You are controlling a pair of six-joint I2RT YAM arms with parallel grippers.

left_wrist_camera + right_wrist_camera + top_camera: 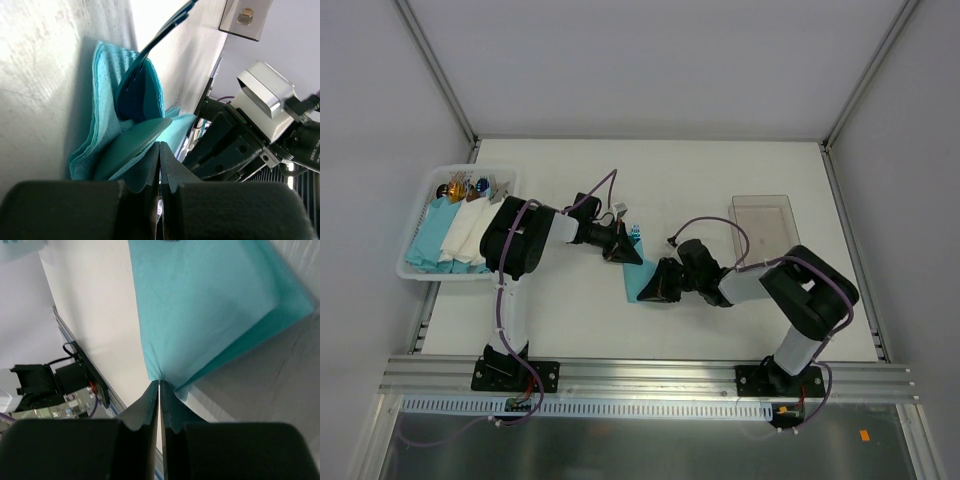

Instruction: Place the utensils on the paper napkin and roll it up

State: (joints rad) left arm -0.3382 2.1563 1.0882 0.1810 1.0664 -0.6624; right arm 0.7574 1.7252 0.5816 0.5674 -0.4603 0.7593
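Fork handle inside folded napkin [102, 75], tines pointing outward.

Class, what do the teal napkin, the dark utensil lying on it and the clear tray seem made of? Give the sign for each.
Paper napkin: thin matte paper; dotted embossing and soft folded layers show.
Dark utensil: probably plastic, smooth and glossy; light glints along its tines.
Clear tray: likely transparent plastic; the table shows through it, though glass cannot be excluded.
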